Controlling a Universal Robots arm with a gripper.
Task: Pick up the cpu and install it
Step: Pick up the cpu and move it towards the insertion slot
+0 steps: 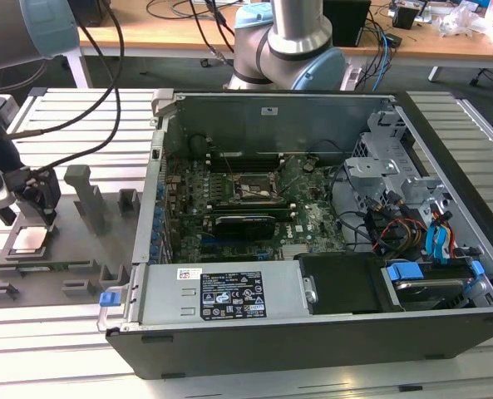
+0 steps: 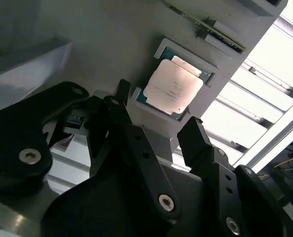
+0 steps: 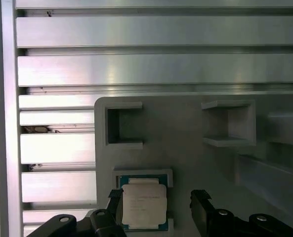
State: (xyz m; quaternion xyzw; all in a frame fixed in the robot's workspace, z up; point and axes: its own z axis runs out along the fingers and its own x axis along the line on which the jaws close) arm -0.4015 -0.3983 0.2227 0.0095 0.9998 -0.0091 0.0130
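One cpu point(image 2: 173, 89): flat square; pale silvery top; darker rim

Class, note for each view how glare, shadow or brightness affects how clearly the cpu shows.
Exterior view: even light, the cpu a washed-out pale patch on the grey fixture. Second wrist view: the table slats blow out to white, the fingers are near-black, the cpu softly lit. First wrist view: bright glare bands on the slats; the cpu top is pale, its print faint.
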